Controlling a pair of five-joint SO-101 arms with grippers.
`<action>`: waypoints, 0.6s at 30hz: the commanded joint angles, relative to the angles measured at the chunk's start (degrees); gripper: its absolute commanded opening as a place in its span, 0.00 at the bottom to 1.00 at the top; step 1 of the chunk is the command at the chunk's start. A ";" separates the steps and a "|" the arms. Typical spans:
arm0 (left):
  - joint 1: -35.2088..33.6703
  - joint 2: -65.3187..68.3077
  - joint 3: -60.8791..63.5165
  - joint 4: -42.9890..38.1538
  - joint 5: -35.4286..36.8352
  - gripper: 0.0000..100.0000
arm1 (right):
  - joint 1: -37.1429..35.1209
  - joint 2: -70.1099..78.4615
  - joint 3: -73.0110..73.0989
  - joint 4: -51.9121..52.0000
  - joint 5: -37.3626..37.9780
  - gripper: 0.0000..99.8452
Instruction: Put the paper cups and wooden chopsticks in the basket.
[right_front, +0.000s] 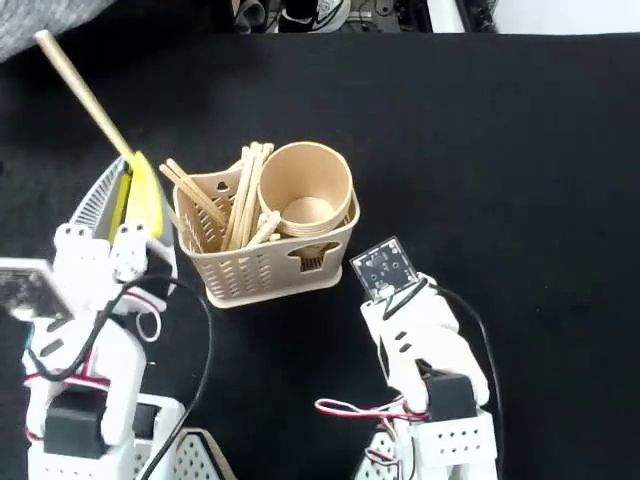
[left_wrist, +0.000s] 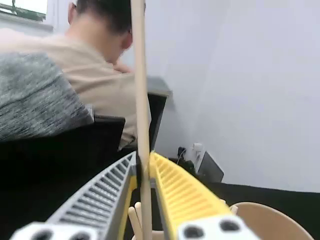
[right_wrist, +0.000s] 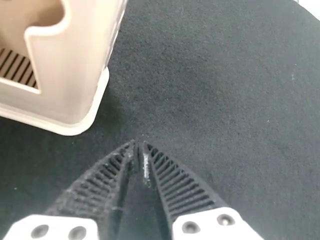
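One black table (right_front: 520, 150) carries everything we see. On it a beige slotted basket (right_front: 270, 268) stands nearer the left edge than the right. Nested paper cups (right_front: 305, 180) sit upright in its right half, with a bundle of wooden chopsticks (right_front: 240, 200) leaning in its left half.

The left gripper (left_wrist: 142, 159) hangs just beside the basket's left end, its jaws pinching one more chopstick (left_wrist: 140, 90), most of whose length rises beyond them. The right gripper (right_wrist: 138, 146) is pressed together on nothing, low over the bare table by a basket corner.

We judge the stick light, stiff and smooth. Held this far off its middle it could swivel, so a grip nearer the centre would suit better.
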 joint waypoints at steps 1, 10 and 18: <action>0.66 0.09 4.53 -0.26 0.70 0.03 | 0.26 -4.62 -0.22 0.18 0.44 0.01; 0.75 0.00 -1.80 10.46 0.79 0.03 | 0.26 -4.62 -0.22 0.18 0.44 0.01; 0.75 0.00 -4.26 13.45 1.05 0.03 | 0.26 -4.62 -0.22 0.18 0.44 0.01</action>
